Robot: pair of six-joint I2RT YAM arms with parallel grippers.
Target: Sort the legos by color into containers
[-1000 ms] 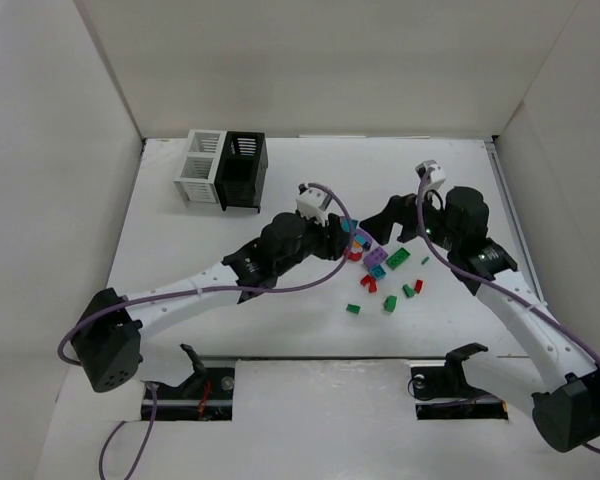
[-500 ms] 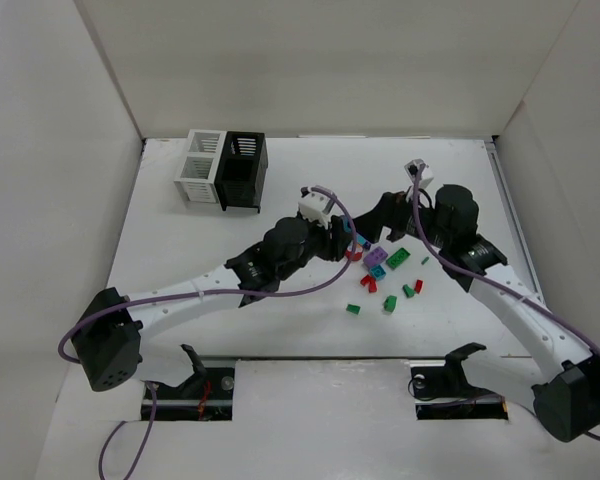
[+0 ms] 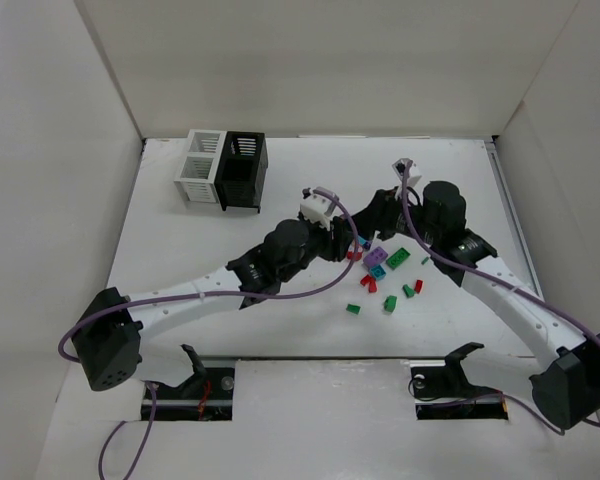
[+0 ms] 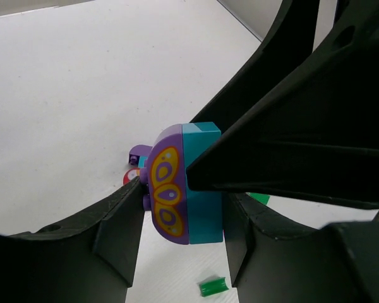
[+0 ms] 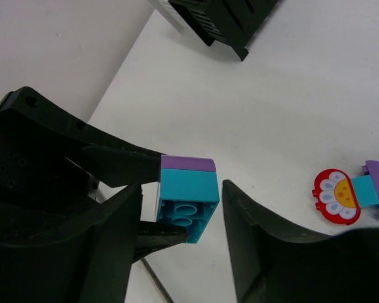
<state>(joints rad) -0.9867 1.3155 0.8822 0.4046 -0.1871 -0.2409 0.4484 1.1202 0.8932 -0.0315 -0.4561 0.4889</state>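
Two joined containers stand there: one white container (image 3: 201, 166) and one black container (image 3: 242, 170). There are two pincers, the left pincer (image 4: 180, 227) and the right pincer (image 5: 183, 214). Loose on the surface (image 3: 460, 180) lie about five green legos (image 3: 398, 258), roughly four red legos (image 3: 418, 286), one purple lego (image 3: 374, 255) and one teal lego (image 3: 378, 271). One teal-and-purple brick (image 4: 202, 183) sits between the pincers.

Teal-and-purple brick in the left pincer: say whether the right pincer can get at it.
Probably yes. The teal-and-purple brick sits between the fingers of the open right pincer. The left pincer clamps other faces, leaving those sides free.
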